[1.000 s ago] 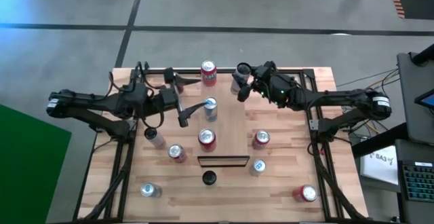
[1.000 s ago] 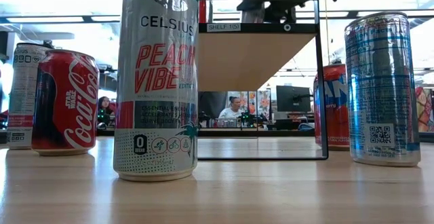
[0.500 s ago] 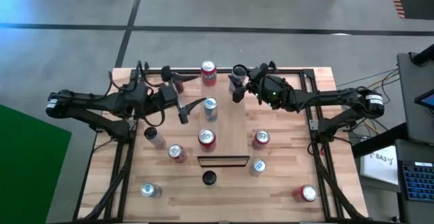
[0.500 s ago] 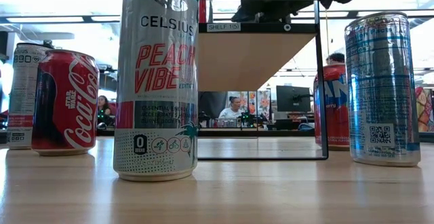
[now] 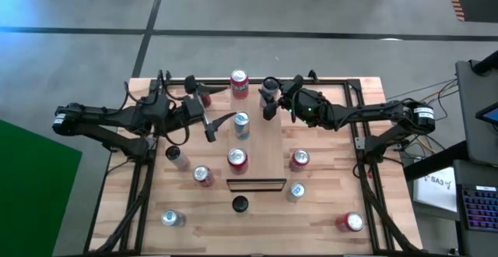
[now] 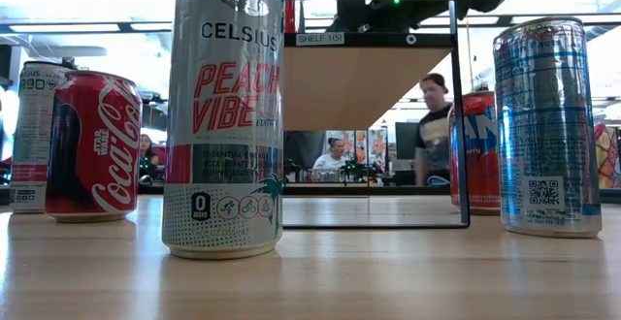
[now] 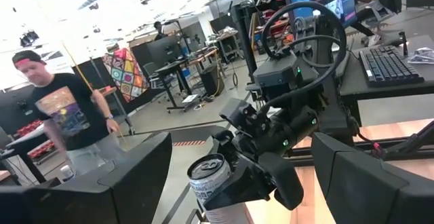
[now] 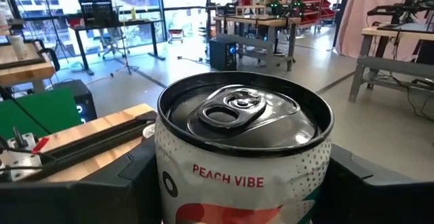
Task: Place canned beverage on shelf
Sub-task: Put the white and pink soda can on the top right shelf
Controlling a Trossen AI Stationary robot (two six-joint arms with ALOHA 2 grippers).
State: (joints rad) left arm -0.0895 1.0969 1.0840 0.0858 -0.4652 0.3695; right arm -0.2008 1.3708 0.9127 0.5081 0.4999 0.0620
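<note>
The desk (image 5: 327, 210) was planked pale wood with a matt grain. The shelf (image 6: 364, 78) was smooth light wood in a thin dark metal frame. The can (image 8: 243, 153) was glossy printed metal with a dark, shiny lid. The floor (image 5: 93, 8) looked like smooth grey concrete.

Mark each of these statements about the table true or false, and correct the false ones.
1. The right gripper holds a Peach Vibe can. True.
2. The left gripper holds a can. False: its fingers stand open and empty.
3. A can already stands on the shelf. False: the shelf is bare.
4. A red Coca-Cola can stands on the table. True.
5. A person is in the room behind the table. True.
</note>
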